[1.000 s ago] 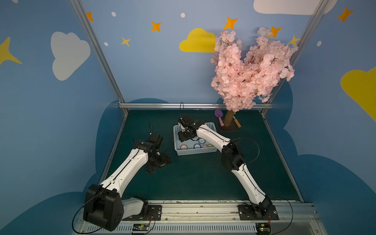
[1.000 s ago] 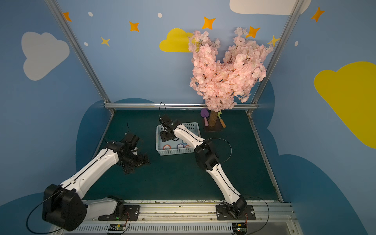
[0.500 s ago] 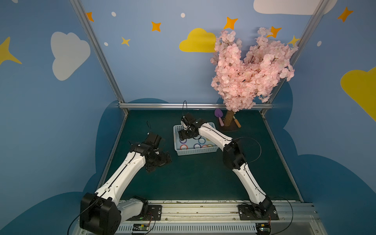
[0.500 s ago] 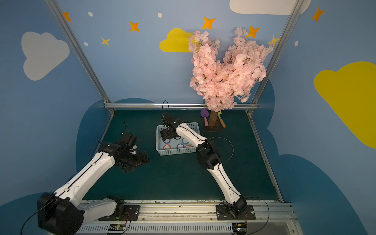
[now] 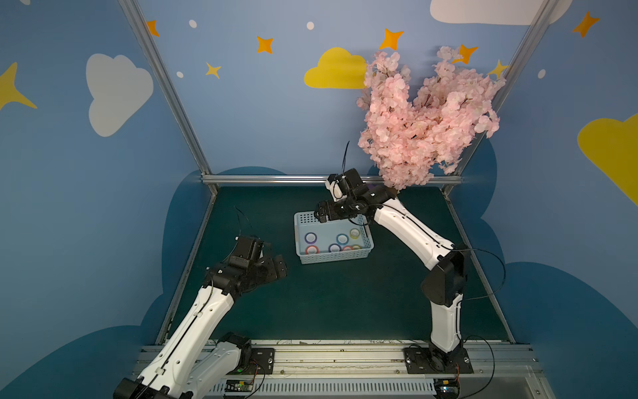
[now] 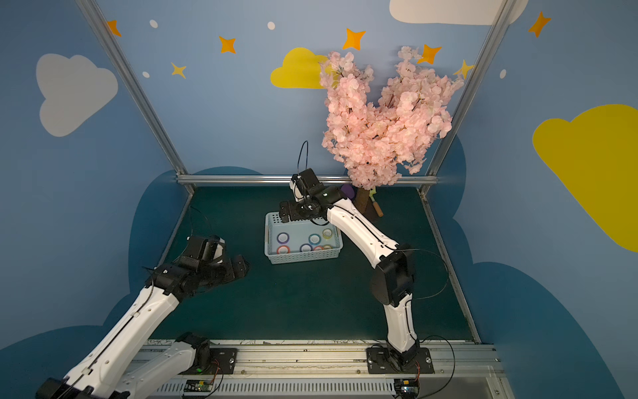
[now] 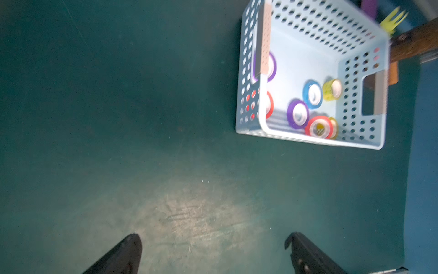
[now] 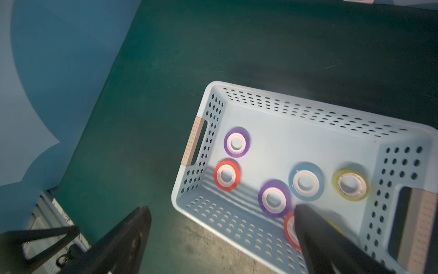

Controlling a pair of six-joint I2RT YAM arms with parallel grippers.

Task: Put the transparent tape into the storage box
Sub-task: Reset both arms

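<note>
Well-lit cell, soft overhead light, smeared wrist feeds.
Both top views give me the desk (image 5: pixel 328 304) (image 6: pixel 293 304) sharp and evenly lit, edges bowed; my left wrist view motion-blurs the storage box (image 7: pixel 315 140), and pale glare patches the desk in both wrist views.

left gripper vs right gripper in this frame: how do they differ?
Place: the right gripper hangs over the far left corner of the storage box. The left gripper is over bare mat, off the box's near left side.
View: the right wrist camera looks down into the box at the tape rolls. The left wrist camera has the box off to one side.
Shared: both are open and hold nothing.
</note>
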